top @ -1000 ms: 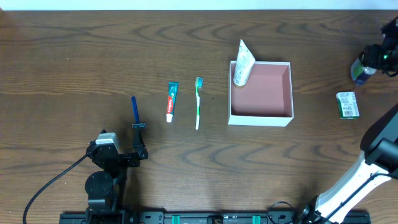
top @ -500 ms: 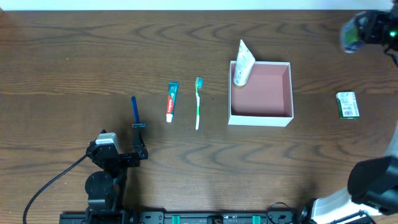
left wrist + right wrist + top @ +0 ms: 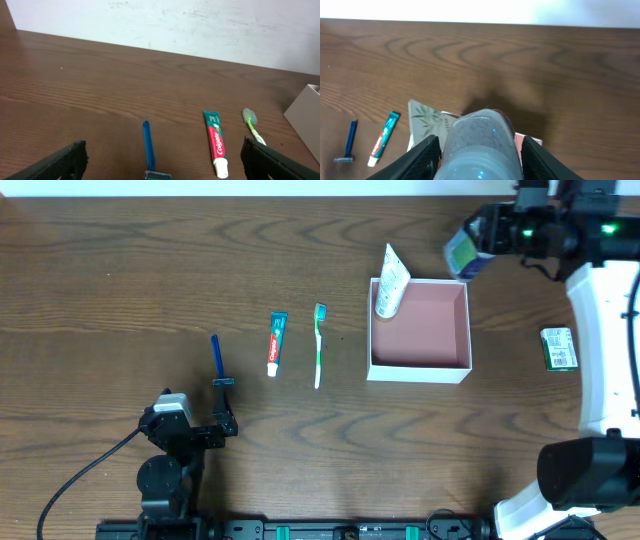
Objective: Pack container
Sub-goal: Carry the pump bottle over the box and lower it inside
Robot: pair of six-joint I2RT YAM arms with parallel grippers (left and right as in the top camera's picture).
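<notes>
The container (image 3: 418, 371), a square box with white walls and a pink inside, sits right of centre. A white tube (image 3: 391, 282) leans in its back left corner. My right gripper (image 3: 488, 238) is shut on a translucent speckled bottle (image 3: 465, 252) and holds it in the air just beyond the box's back right corner. In the right wrist view the bottle (image 3: 480, 145) fills the space between the fingers (image 3: 481, 162), to the right of the tube (image 3: 425, 125). My left gripper (image 3: 228, 408) is open and empty, low at the front left, with a blue razor (image 3: 147, 145) just ahead of it.
A toothpaste tube (image 3: 276, 342) and a green toothbrush (image 3: 319, 345) lie left of the box, the razor (image 3: 216, 358) further left. A green-and-white soap packet (image 3: 559, 348) lies right of the box. The right arm's white links stand along the right edge.
My right gripper has carried the bottle up and leftward from the far right edge to near the box's back right corner. The left arm has not moved.
</notes>
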